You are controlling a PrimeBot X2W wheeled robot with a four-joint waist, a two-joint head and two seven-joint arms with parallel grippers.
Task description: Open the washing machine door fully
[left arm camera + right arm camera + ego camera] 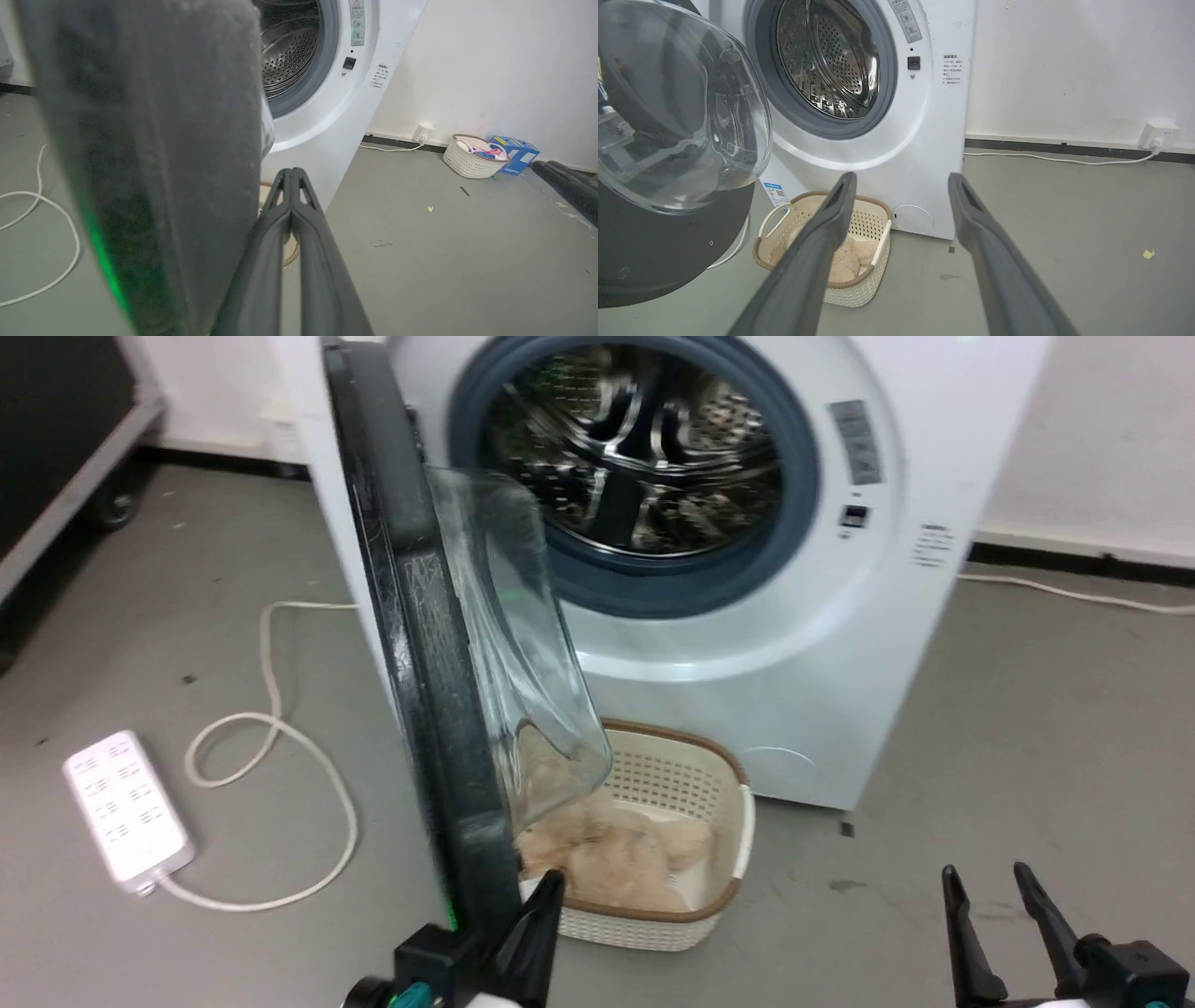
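— Where's the door (411, 616) now?
— About half open, standing edge-on from the washer (822, 644), with its glass bowl hanging over the basket (644, 926). The left claw (292, 175) is clenched on nothing, its tips just beside the rim's inner side. The right claw (987, 875) is released, well apart.
— What could go wrong?
— I'd guess the shut tips skid off that glossy rim and the door drifts back. Or a push past its stop strains the hinge.
— Can you see the hinge?
— Not clearly; the rim covers it. I can't tell whether the claw touches the rim, and the door's top is cut off.
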